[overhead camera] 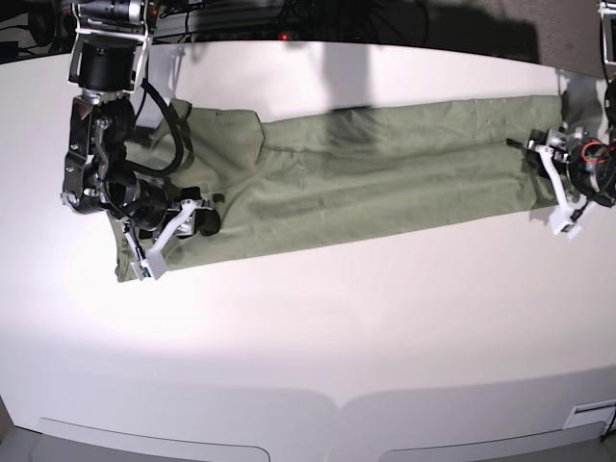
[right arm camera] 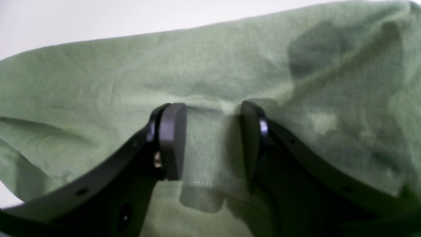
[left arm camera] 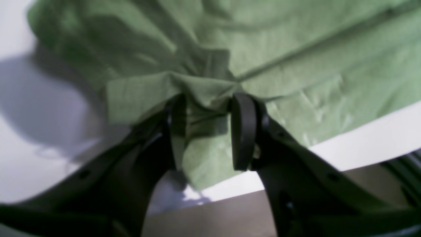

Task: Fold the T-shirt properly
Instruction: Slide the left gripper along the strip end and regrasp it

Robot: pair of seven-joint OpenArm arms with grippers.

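On the white table (overhead camera: 318,327) the T-shirt (overhead camera: 366,178) lies as a long band running left to right, the right gripper (right arm camera: 210,141) part open over its left end, the left gripper (left arm camera: 207,131) over its right end.

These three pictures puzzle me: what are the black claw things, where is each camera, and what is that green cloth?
This is a robot with two arms at a white table. The wide picture looks down from above. The other two come from cameras on the wrists, looking along each gripper.

The green cloth is a T-shirt, lying as a long strip across the table.

The black claws are the grippers. The left gripper is part open above a bunched bit of cloth at the strip's end near the table edge; in the overhead view it is on the right. The right gripper is part open over cloth with a stitched hem at the opposite end.
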